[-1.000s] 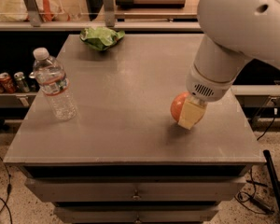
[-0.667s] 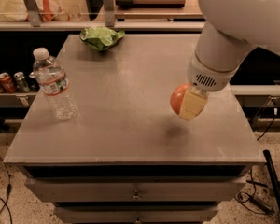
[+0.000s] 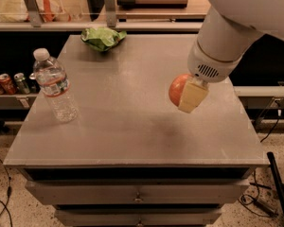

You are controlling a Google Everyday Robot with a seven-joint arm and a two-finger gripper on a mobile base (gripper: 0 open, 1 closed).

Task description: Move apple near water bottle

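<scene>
The gripper (image 3: 185,94) is clamped on the apple (image 3: 176,90), holding it clear of the table (image 3: 132,141) over the right side, nearer the middle than the right edge (a faint shadow lies on the top below it). The water bottle (image 3: 55,85) stands upright near the left edge, well apart from the apple, and a green bag (image 3: 102,37) lies by the far edge.

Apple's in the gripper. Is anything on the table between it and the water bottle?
Nothing visible. The gripper holds the apple above the tabletop, right side; the surface between it and the water bottle at left is bare. The green bag lies at the far edge, off that line.
</scene>
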